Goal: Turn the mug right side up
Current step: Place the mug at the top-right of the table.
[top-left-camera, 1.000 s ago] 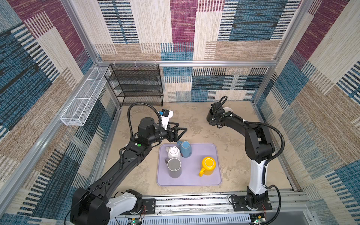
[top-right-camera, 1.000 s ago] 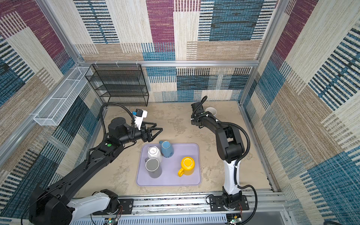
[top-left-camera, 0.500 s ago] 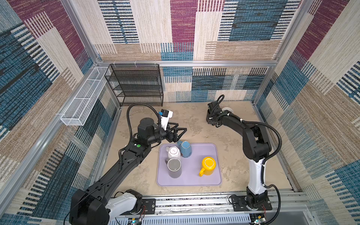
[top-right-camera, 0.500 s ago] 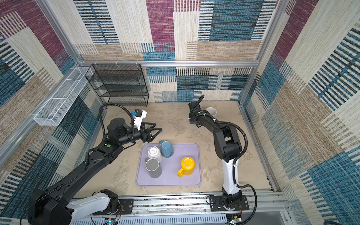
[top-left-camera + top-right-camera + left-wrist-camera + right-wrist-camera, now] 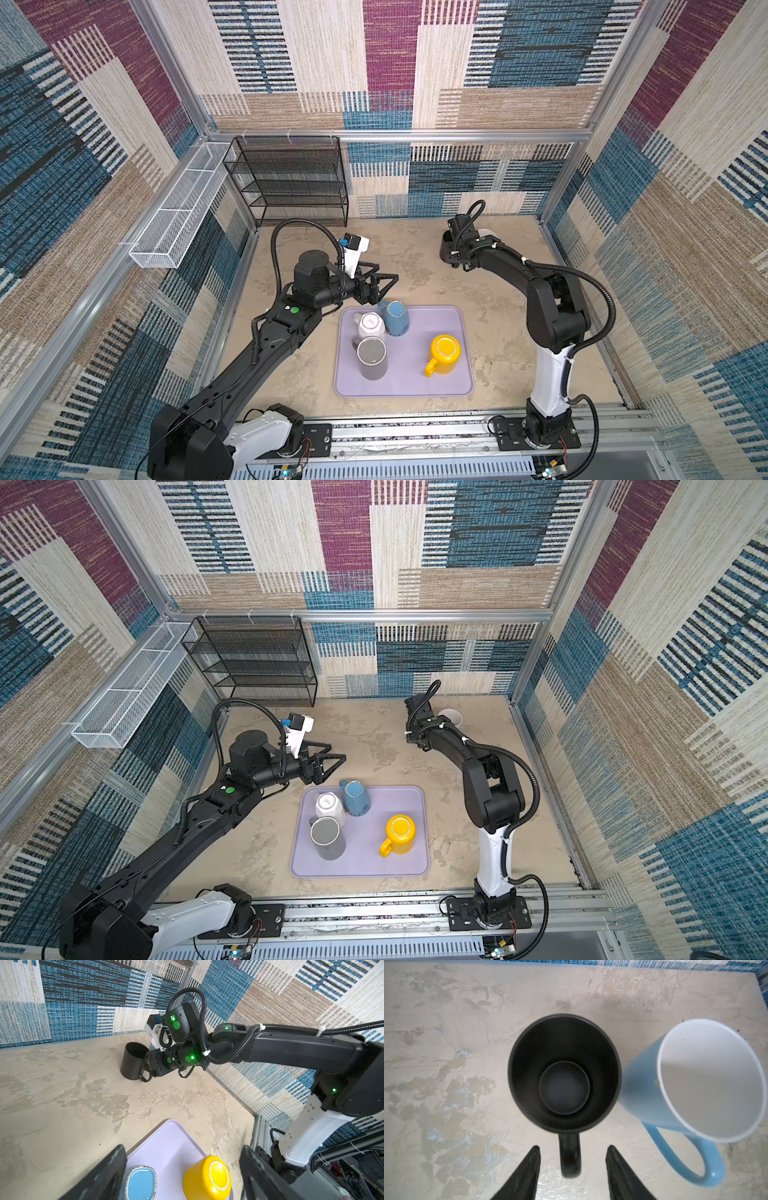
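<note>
In both top views the left end effector (image 5: 386, 272) hangs just past the far left corner of the purple tray (image 5: 415, 384), close to the blue mug (image 5: 395, 319). Its jaws are spread wide and hold nothing. Four mugs sit bottom up on the tray: the blue mug, a white mug (image 5: 371, 325), a grey mug (image 5: 372, 356) and a yellow mug (image 5: 444, 353). The right end effector (image 5: 453, 258) is low at the far side of the desk (image 5: 415, 253), next to a pale blue mug (image 5: 452, 717). From up here I cannot tell how wide it is.

In the left wrist view the black mug (image 5: 133, 1061) stands right side up on the desk, near the back wall. The right end effector is down at its handle (image 5: 145, 1077). Close to the camera, the left end effector's fingers (image 5: 108, 1174) are far apart.

In the right wrist view you can look down into the black mug and see its bottom. Its handle sits between the jaws of the right end effector, with a gap on each side. So the jaws are partly open and grip nothing. The pale blue mug stands mouth up just beside the black mug.
</note>
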Tool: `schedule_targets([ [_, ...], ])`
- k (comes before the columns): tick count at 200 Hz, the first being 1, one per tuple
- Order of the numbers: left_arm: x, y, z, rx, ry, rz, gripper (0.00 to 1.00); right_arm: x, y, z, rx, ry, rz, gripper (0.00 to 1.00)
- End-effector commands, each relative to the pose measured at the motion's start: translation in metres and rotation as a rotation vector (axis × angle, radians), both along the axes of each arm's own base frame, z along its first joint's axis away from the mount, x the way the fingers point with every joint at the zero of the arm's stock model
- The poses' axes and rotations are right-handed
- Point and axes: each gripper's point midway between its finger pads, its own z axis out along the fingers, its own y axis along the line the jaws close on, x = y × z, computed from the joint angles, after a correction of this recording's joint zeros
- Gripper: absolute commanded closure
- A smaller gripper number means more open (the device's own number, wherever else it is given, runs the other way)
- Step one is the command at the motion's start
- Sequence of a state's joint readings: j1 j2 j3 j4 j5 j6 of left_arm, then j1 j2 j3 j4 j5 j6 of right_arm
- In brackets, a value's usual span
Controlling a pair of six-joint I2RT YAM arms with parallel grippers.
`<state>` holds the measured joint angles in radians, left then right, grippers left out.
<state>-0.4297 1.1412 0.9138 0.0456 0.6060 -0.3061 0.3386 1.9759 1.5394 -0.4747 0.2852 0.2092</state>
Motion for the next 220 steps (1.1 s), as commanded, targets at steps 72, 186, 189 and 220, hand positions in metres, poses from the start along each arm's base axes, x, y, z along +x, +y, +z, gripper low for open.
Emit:
schedule_targets([
  [72,0.0,0.003,-0.006,0.059,0.001,0.003,0.08,-0.022,0.039,0.095,0.28,-0.286,0.197,0.51],
  [186,-0.014,-0.002,-0.015,0.143,0.131,-0.07,0.01,-0.051,0.062,0.15,0.511,-0.434,0.365,0.52],
  [189,-0.014,-0.002,-0.016,0.149,0.135,-0.071,0.01,-0.051,0.061,0.15,0.517,-0.432,0.363,0.52],
  [220,-0.027,-0.005,-0.017,0.192,0.152,-0.1,0.02,-0.051,0.057,0.147,0.539,-0.427,0.359,0.52],
])
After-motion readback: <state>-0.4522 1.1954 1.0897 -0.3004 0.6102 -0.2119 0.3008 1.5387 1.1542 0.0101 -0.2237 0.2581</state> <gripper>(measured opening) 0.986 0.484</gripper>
